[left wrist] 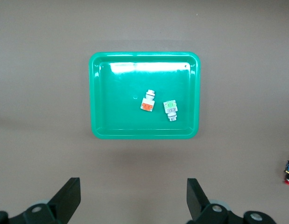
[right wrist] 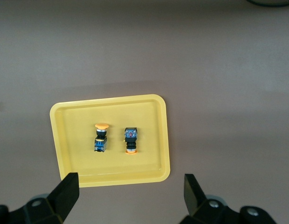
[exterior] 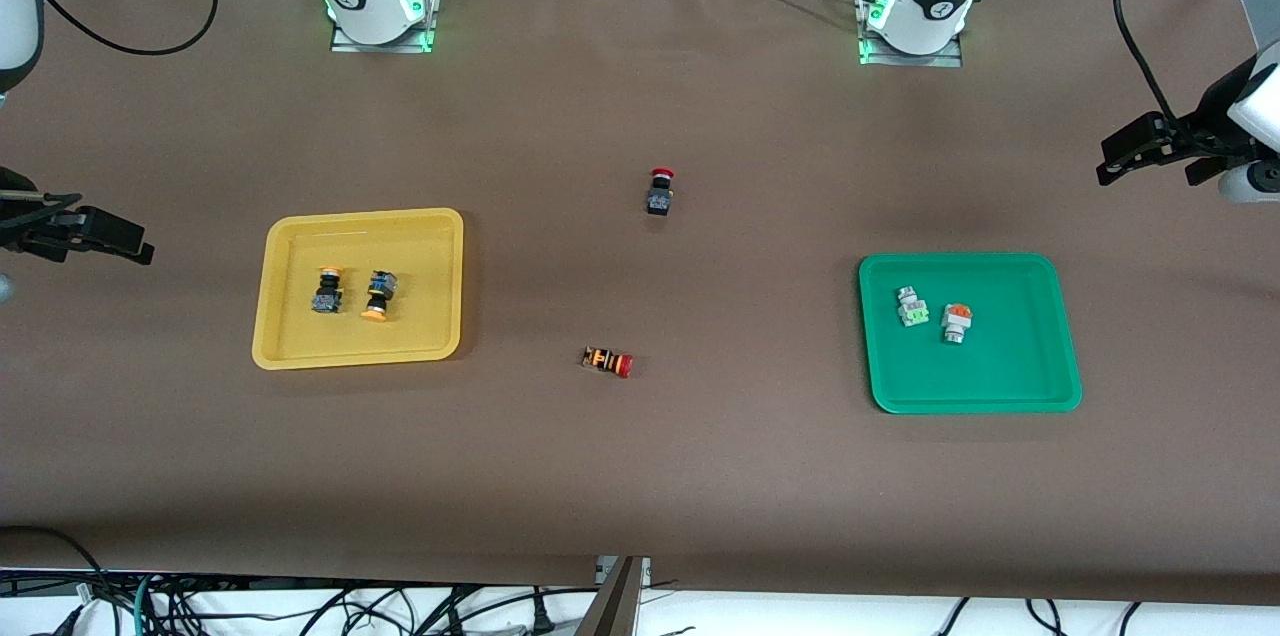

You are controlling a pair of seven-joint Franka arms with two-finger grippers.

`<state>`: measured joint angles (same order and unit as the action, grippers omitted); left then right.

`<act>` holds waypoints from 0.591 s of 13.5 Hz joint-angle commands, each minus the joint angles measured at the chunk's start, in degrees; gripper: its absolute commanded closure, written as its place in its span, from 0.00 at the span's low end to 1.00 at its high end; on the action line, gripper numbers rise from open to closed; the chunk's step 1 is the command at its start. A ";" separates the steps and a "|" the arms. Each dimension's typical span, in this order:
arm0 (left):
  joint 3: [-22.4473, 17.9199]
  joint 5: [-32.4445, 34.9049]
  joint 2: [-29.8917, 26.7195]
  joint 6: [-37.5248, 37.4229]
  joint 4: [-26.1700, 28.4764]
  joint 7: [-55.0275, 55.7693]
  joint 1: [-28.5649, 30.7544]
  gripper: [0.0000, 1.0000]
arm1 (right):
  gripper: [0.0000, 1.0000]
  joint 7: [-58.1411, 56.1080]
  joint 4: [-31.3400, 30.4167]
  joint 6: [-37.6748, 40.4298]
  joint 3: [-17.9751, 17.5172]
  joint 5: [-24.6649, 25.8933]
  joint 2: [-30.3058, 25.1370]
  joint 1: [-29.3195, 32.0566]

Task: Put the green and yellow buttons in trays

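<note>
From the front camera, the brown table carries the yellow tray toward the right arm's end, and two yellow-capped buttons lie inside it side by side, close together but apart. The green tray sits toward the left arm's end, with the light-green button and the orange-block button lying just beside each other in it. Between the trays, a red-capped black button lies on the table, and a red-capped striped button lies on its side nearer the camera. The right hand hangs at the table's edge past the yellow tray; the left hand hangs at the other edge, above the green tray's end. Over to the left wrist view: the left hand's fingers stand wide apart, gripping nothing, with the green tray and its two silver-white buttons below. Right wrist view now: the right hand's fingers are spread just as wide, empty, over the yellow tray's rim, both yellow-capped buttons lying in its middle.
</note>
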<state>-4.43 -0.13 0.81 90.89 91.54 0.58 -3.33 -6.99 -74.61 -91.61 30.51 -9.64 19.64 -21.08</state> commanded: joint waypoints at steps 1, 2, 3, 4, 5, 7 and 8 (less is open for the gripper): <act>-0.14 0.83 0.07 -0.62 -0.49 -1.02 -0.19 0.00 | 0.01 0.31 1.84 1.16 -0.01 2.77 0.84 -1.15; -0.14 0.92 0.16 -0.53 -0.49 -1.02 -0.19 0.00 | 0.01 0.23 1.84 1.34 -0.01 5.57 0.93 -3.16; -0.14 0.92 0.25 -0.45 -0.57 -1.02 -0.19 0.00 | 0.01 0.40 1.84 1.25 -0.09 6.90 0.84 -4.31; -0.14 0.92 0.25 -0.45 -0.66 -1.02 -0.19 0.00 | 0.01 1.62 1.75 1.25 -0.10 6.92 0.84 -4.76; -0.14 0.92 0.25 -0.45 -0.58 -1.02 -0.19 0.00 | 0.01 3.55 1.75 1.25 -0.10 6.39 0.84 -4.76; -0.14 0.83 0.16 -0.53 -0.66 -1.02 -0.19 0.00 | 0.01 5.14 1.40 1.25 -0.10 6.04 0.75 -4.85; -0.14 0.83 0.16 -0.53 -0.66 -1.02 -0.19 0.00 | 0.01 5.15 1.23 1.17 -0.01 5.34 0.75 -4.76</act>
<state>-4.44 -0.13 0.87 90.89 91.54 0.58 -3.32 -2.88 -74.27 -91.44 30.36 -3.88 20.07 -26.28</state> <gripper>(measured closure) 0.000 0.004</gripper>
